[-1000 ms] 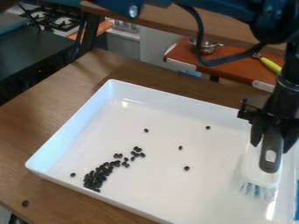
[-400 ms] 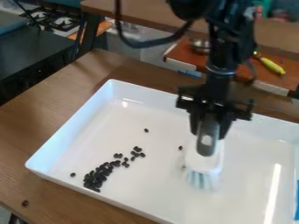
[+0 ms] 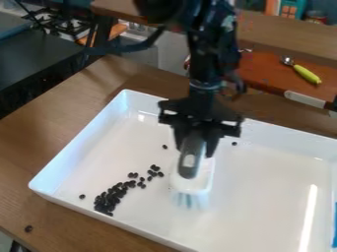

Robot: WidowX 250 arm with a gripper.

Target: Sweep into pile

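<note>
"So, where are the black beans (image 3: 111, 198)?"

"Mostly bunched against one another inside the white tray (image 3: 78, 138), close to its near edge and not far from the near left corner. A looser trail (image 3: 141, 181) runs from that heap towards the middle."

"And the odd ones out?"

"One bean (image 3: 82, 196) sits apart, right by the near left corner. Another bean (image 3: 164, 146) is farther in, towards the far edge, and one more bean (image 3: 234, 143) lies to the right of that, nearer the far edge."

"What about the brush (image 3: 191, 183)?"

"It's in the tray, just right of the trail, with its grey handle up and its pale bristles (image 3: 189, 200) pointing down. I can't tell whether the tips touch the tray's floor."

"Is the gripper (image 3: 193, 149) holding it?"

"Yes, it has the handle pinched between its two fingers, over the tray."

"Anything outside the tray?"

"The tray stands on the brown wooden worktop (image 3: 43, 123), and a dark bean (image 3: 28, 229) lies on the wood, off the near left corner. Beyond the far edge, a utensil with a yellow-green handle (image 3: 307, 74) rests on an orange-brown surface (image 3: 263, 71). Farther back, past the far left corner, I see a stovetop (image 3: 66, 27)."
</note>
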